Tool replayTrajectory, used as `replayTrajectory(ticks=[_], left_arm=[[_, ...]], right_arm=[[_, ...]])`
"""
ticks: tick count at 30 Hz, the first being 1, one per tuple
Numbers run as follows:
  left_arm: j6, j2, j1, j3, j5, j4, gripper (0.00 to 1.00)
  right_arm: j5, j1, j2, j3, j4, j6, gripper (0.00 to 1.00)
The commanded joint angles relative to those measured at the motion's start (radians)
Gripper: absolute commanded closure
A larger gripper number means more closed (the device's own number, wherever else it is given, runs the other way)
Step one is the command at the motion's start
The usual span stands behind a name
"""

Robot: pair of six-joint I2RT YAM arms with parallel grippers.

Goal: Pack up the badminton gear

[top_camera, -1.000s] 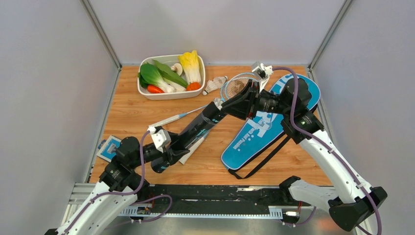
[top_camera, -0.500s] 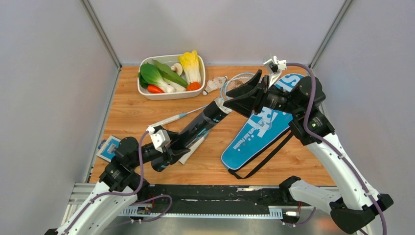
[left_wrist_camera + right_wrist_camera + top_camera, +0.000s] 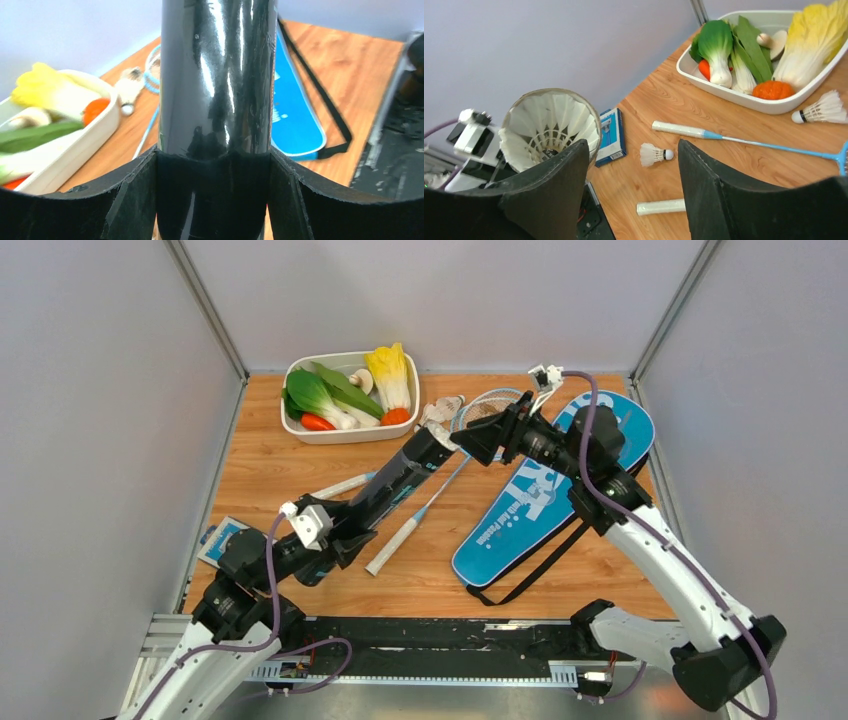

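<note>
A: So, where's the black tube [image 3: 395, 480]?
B: Slanting over the table [image 3: 280, 470], clamped in the left gripper [image 3: 212, 200] (a shuttlecock [image 3: 546, 125] sits in its mouth). Right gripper [image 3: 633, 150], fingers apart, just beside that mouth.

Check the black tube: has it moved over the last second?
Yes. Held by the left gripper, the black tube has shifted up-left in the top view; its far end now sits closer to the white tray.
</note>
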Motion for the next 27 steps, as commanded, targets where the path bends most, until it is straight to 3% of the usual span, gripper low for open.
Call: replayTrajectory(ticks=[1,8,12,16,22,27], left_arm=[[0.067,-0.028,-0.002,0.119,-0.146,0.094,0.72],[0.056,-0.031,-0.002,0.28,-0.251,0.086,0.72],[0.055,-0.056,-0.002,0.326,-0.262,0.107,0.72],[0.092,-0.053,-0.002,0.346,-0.313,0.031,0.72],[0.081,-0.084,-0.002,0.277,-0.362,-0.03,0.73],[0.053,-0.108,-0.002,0.316,-0.333,0.021,0.73]], right_arm=[[0.079,0.009,0.127,-0.094,0.154,0.128,0.33],[0.437,0.186,0.481,0.014,0.089,0.078,0.31],[0.359,0.221,0.631,0.062,0.155,0.154,0.31],[0.275,0.221,0.585,0.025,0.251,0.144,0.3],[0.364,0.224,0.403,0.011,0.236,0.062,0.21],[0.437,0.277,0.556,0.103,0.146,0.035,0.2]])
